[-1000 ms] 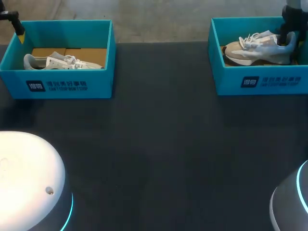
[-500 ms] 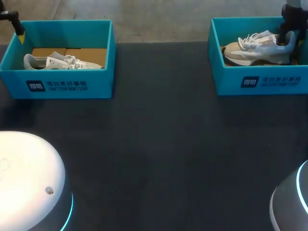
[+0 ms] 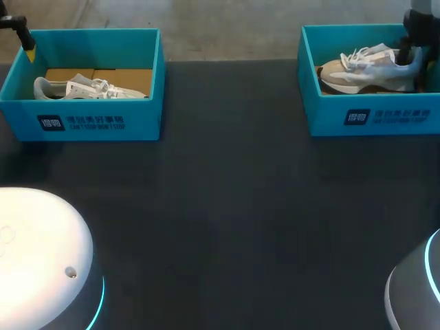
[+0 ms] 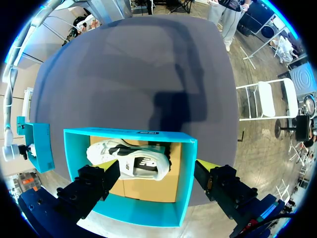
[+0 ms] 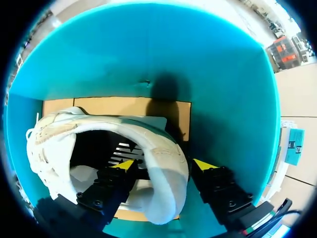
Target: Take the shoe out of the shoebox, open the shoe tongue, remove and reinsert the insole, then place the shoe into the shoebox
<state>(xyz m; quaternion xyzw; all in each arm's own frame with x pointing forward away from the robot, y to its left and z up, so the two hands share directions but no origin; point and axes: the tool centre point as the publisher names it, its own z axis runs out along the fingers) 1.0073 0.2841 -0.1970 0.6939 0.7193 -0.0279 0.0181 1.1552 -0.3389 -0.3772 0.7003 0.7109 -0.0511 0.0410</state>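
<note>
A white and beige shoe lies in the teal shoebox at the back right. My right gripper is down at its heel. In the right wrist view the heel stands between the fingers of that gripper, one inside the shoe and one outside, with small dark gaps on both sides, so it is open. A second white shoe lies in the left shoebox. My left gripper hangs wide open above that box's far left corner, with its shoe below and between its fingers.
Both boxes stand near the table's back edge, their cardboard floors showing. The dark table stretches between and in front of them. The rounded bases of my two arms sit at the front corners.
The right gripper's fingers have spread a little around the heel, and the shoe has shifted only slightly in its box. The left arm has not moved.
</note>
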